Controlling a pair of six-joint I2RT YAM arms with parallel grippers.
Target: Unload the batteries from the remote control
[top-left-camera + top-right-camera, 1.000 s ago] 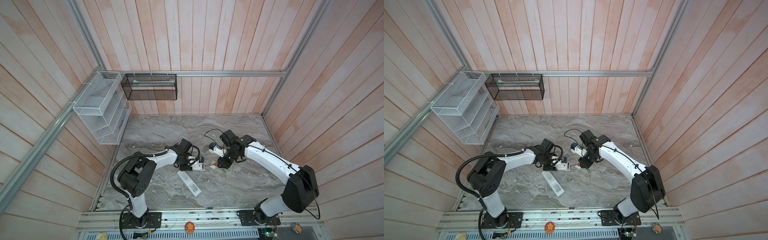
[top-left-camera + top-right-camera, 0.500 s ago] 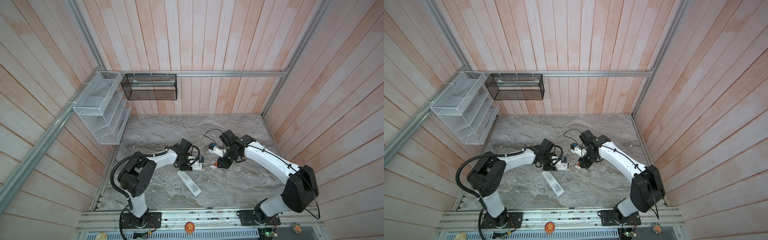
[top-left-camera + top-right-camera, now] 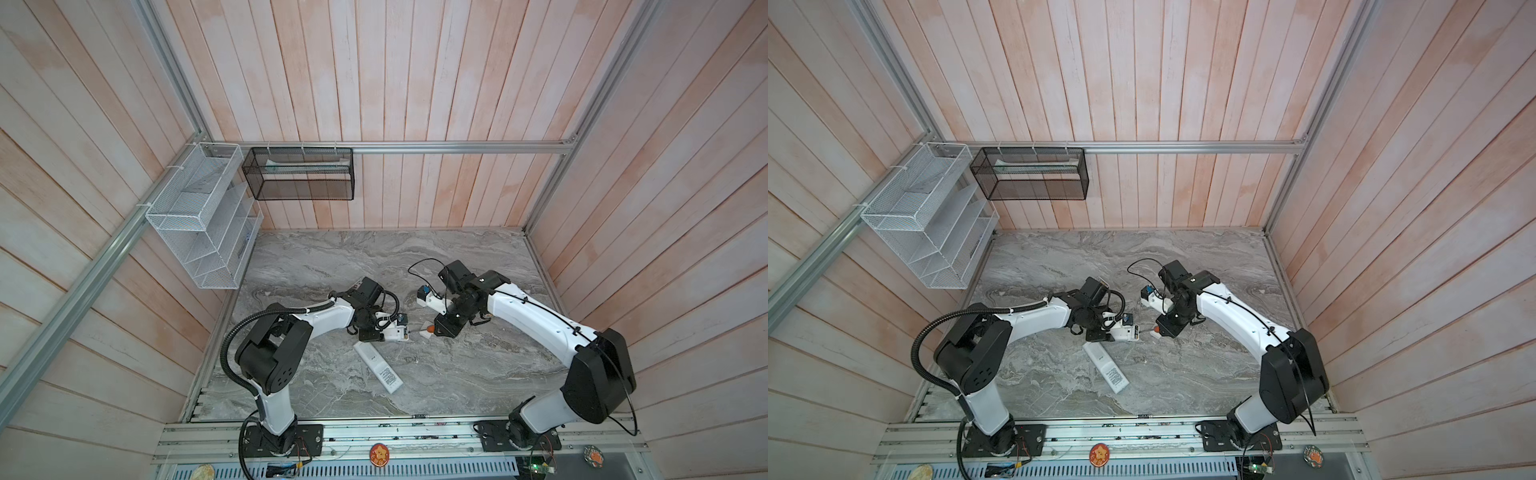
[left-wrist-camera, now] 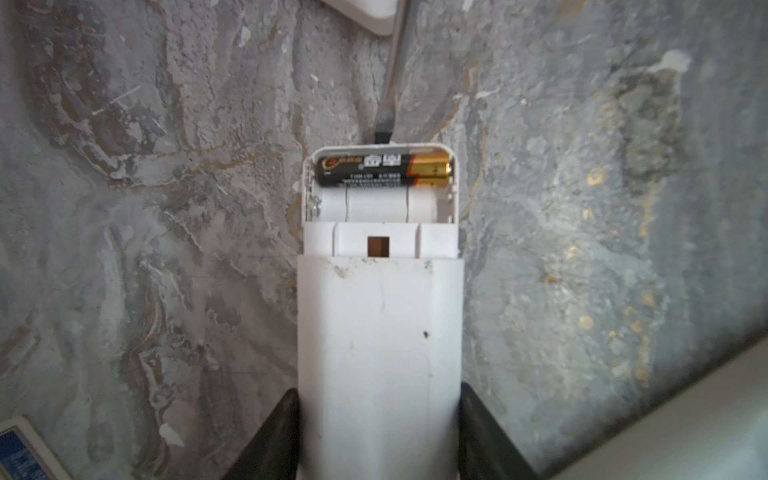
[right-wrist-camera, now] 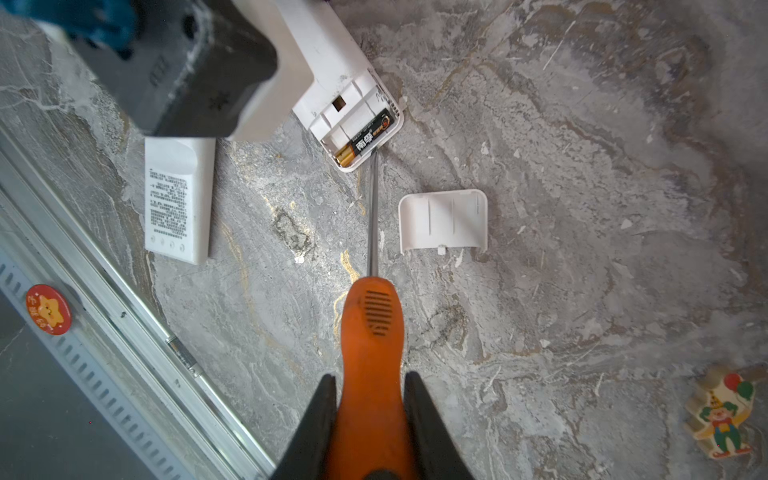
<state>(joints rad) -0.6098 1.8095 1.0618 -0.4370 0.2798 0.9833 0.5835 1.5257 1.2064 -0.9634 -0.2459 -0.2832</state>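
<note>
Right pincer [image 5: 370, 378] clamped narrowly on orange-handled steel-shafted screwdriver [image 5: 372, 324], tip straight ahead at dark gold-ended cylindrical battery [image 5: 365, 143]. Lying crosswise to the shaft, in the end slot of white plastic remote [image 4: 380, 332], held half-wide by left pincer [image 4: 378, 399]. Likely needs prying upward, not pushing along.

remote [image 4: 379, 332] white | battery [image 4: 374, 170] black-gold | screwdriver [image 5: 372, 332] orange | tabletop [image 4: 166, 208] grey-veined, perhaps gold-flecked

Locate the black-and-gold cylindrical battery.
In the left wrist view the battery fills the end slot of the white remote control in the left gripper, beside the orange-handled screwdriver tip.
</note>
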